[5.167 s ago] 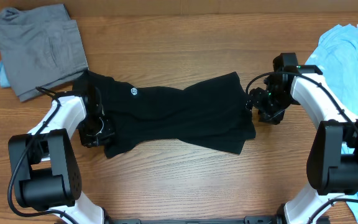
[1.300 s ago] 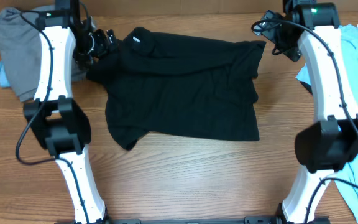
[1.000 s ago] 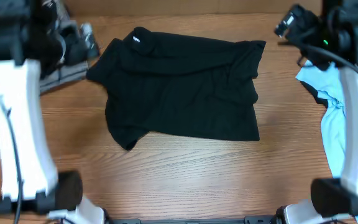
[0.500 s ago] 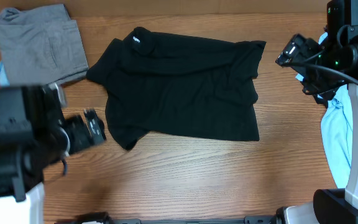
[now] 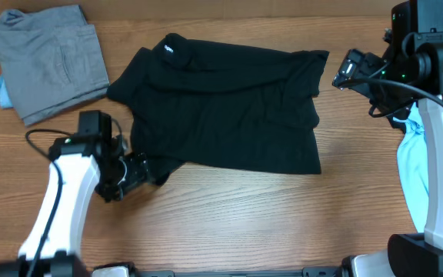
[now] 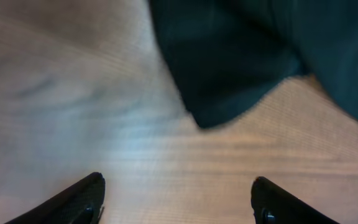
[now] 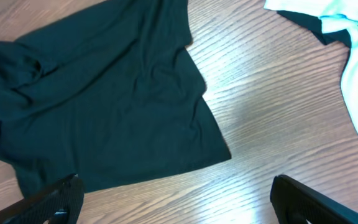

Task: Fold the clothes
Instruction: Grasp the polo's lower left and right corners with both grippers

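Black fabric ends in a loose sleeve corner (image 6: 229, 74) just ahead of the left claw (image 5: 131, 174). That claw sits low by the near left edge of the black shirt (image 5: 229, 108), fingers spread and nothing between them. It looks lined up to pinch that corner for a fold. The shirt lies spread on the wooden table (image 5: 229, 231), roughly flat but rumpled. Creases run across its middle, the collar with a small white label points far left, and the hem is to the right. Farther off, the right claw (image 5: 346, 71) hangs beside the shirt's far right corner, likewise released and empty, probably poised for that end. A grey garment (image 5: 48, 61) lies folded at the far left, almost touching the shirt. A light blue garment (image 5: 425, 161) sits along the right edge.
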